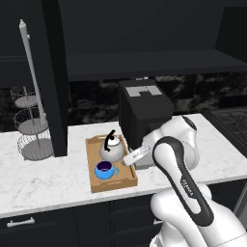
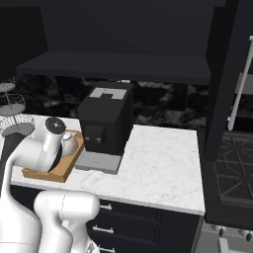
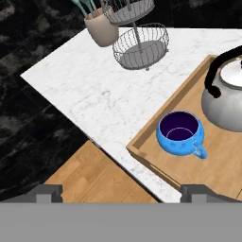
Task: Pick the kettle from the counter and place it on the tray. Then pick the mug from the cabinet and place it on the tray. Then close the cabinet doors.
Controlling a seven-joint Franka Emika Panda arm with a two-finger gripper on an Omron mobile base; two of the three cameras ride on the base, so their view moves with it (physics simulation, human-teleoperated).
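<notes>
Our gripper (image 3: 120, 191) hangs released to the right of the mug (image 3: 180, 133). Next, we judge the stiff cabinet door (image 1: 53, 82) swings best pushed near its bar handle (image 1: 33, 72).

Kitchen: marble counter (image 1: 43, 178), stove (image 2: 234, 173), coffee machine (image 2: 106, 118).

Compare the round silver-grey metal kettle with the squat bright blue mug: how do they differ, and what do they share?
The round silver-grey metal kettle is larger than the squat bright blue mug. The kettle's black handle arches overhead; the mug's handle juts sideways. The kettle is lidded; the mug is open, showing its purple inside. Both stand upright on the light-brown wooden tray.
</notes>
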